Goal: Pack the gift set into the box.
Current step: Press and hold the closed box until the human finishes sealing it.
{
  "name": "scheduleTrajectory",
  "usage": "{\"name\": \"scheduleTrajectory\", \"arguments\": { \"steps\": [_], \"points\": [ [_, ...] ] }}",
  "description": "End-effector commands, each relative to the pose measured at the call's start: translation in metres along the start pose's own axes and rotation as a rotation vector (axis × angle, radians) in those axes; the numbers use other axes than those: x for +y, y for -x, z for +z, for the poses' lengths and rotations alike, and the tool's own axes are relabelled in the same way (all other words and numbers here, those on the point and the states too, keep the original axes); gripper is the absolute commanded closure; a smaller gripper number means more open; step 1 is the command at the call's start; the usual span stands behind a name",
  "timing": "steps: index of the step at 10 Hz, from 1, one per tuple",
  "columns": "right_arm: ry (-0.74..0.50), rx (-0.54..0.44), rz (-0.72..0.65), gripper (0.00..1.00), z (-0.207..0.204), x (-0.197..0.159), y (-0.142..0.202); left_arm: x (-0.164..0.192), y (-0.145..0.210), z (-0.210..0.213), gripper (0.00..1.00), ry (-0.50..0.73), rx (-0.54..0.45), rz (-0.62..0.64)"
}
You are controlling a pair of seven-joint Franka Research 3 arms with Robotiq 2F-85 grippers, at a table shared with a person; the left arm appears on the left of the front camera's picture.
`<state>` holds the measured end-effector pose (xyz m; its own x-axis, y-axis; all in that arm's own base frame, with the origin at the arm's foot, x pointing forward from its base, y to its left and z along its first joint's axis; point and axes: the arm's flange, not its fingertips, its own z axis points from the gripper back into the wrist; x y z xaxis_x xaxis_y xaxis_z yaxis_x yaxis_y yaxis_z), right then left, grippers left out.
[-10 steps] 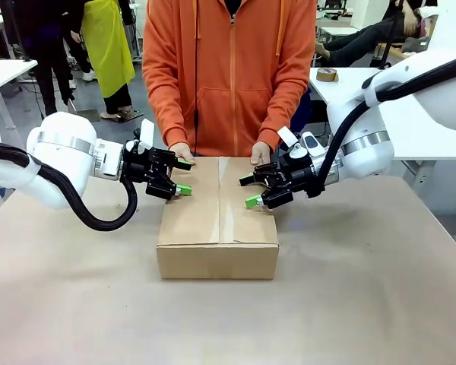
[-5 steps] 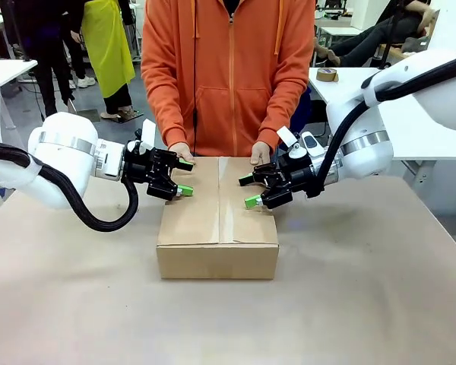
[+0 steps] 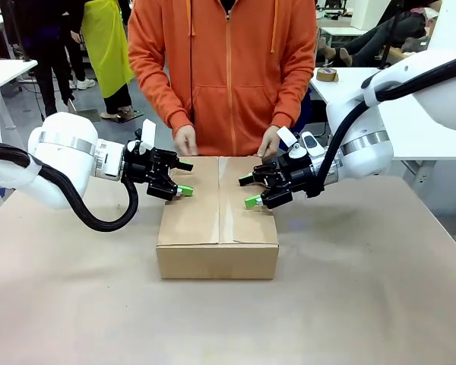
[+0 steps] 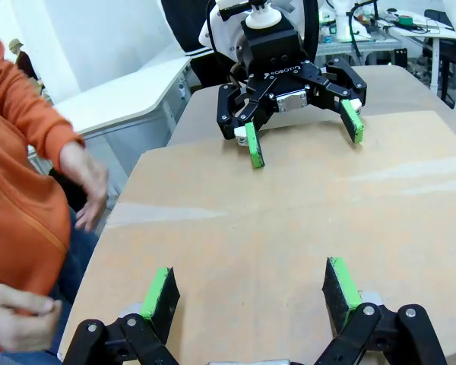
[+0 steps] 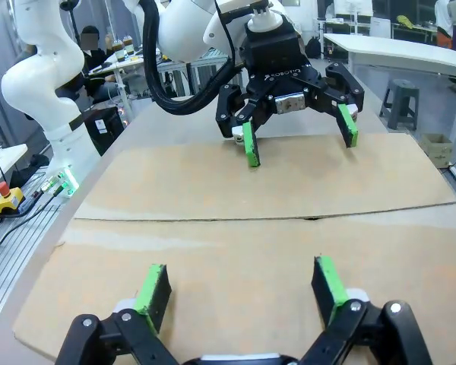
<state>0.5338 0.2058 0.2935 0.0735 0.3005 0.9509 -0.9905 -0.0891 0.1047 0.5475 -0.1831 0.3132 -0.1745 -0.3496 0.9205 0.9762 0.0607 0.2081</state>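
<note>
— How far along does the packing look to you?

— Near the end, I'd say. The box (image 3: 217,217) sits in the middle of the frame on the brown surface (image 3: 365,304), and its top flaps are folded down flat, meeting along a seam down the centre. I can't see the gift set anywhere, so my guess is it's inside already, though with the flaps shut there's no checking that.

— And the arms?

— The left end effector (image 3: 184,177) hangs over the left flap, jaws spread wide, nothing between the green pads. The right end effector (image 3: 250,191) does the same over the right flap, wide open and empty too. In the left wrist view its own fingers (image 4: 159,293) frame bare cardboard, with the other end effector facing it from the upper middle of the frame.

— Are they pressing on the flaps?

— Can't tell if the pads touch the cardboard or float just above it.

— What about the person?

— Standing at the far edge in an orange hoodie, both hands (image 3: 185,140) raised just clear of the box's back edge.

— So what's left?

— I see no tape across the seam, so sealing, if wanted. Otherwise it looks done.
</note>
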Motion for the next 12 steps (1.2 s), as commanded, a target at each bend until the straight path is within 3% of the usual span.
{"name": "scheduleTrajectory", "arguments": {
  "steps": [1,12],
  "points": [
    [0.003,0.004,0.003,0.0,-0.0038,0.0001,0.0005,-0.0046,0.0012,0.0011,0.0,0.009,0.006,-0.005],
    [0.003,0.004,0.003,0.0,-0.0038,0.0001,0.0005,-0.0046,0.0012,0.0011,0.0,0.009,0.006,-0.005]
  ]
}}
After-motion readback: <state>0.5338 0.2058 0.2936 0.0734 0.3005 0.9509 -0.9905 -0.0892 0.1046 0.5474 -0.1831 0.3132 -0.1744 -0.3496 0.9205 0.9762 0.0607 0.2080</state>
